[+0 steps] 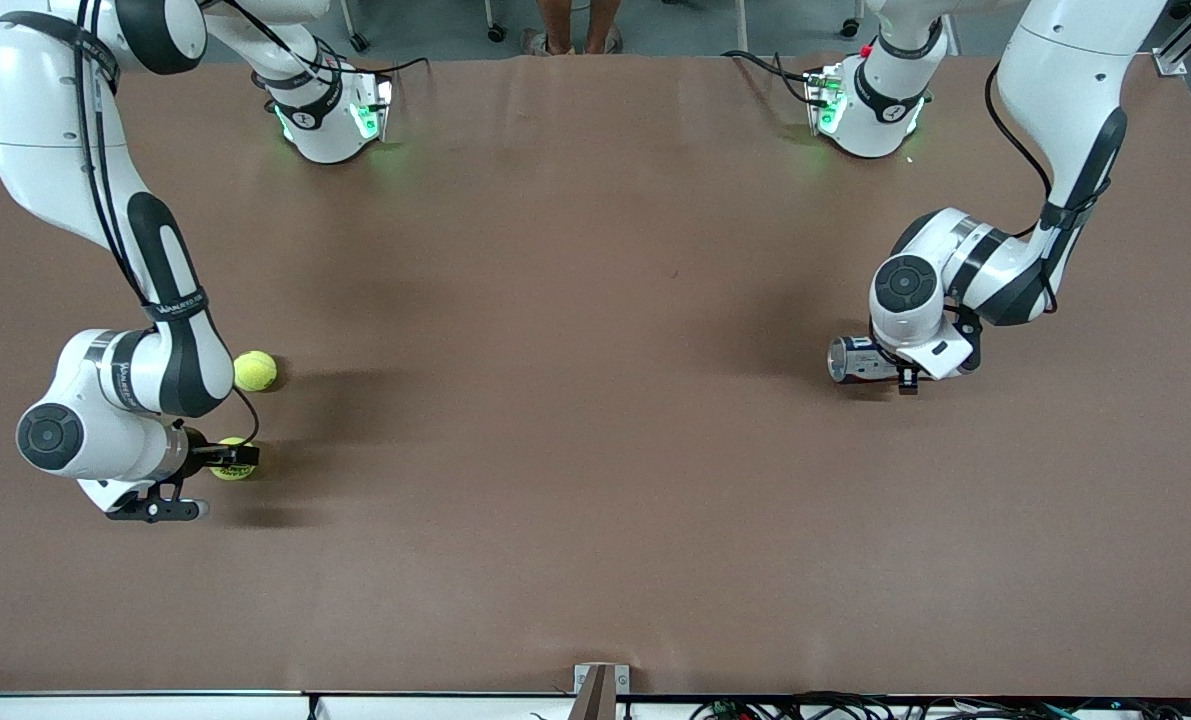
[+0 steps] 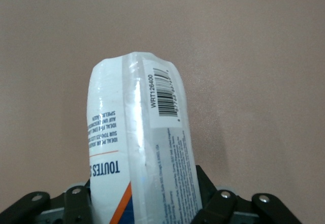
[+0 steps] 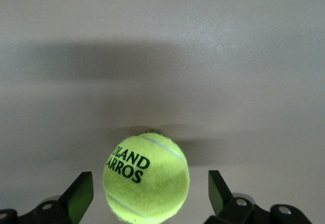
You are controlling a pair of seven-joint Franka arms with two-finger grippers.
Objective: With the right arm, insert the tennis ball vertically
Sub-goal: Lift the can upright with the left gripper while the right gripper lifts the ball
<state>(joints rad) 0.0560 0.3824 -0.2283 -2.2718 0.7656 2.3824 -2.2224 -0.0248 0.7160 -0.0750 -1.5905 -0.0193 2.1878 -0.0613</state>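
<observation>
The right gripper is down at the brown bench, toward the right arm's end, with its black fingers spread wide apart. A fuzzy yellow-green tennis ball printed with black letters sits on the bench between those fingers, with a clear gap showing on each side, so neither finger touches it. In the front view this ball is partly covered by the gripper. A second yellow-green tennis ball lies on the bench outside the fingers, near the first and farther from the front camera, just beside the right arm's wrist.

The left gripper is low at the left arm's end of the bench. A clear plastic tube-shaped ball can with a white printed label and barcode lies on its side between its fingers, its length running out past the fingertips and its open round mouth pointing toward the middle of the bench. The fingers sit close against the can's sides; whether they press it firmly I cannot tell.
</observation>
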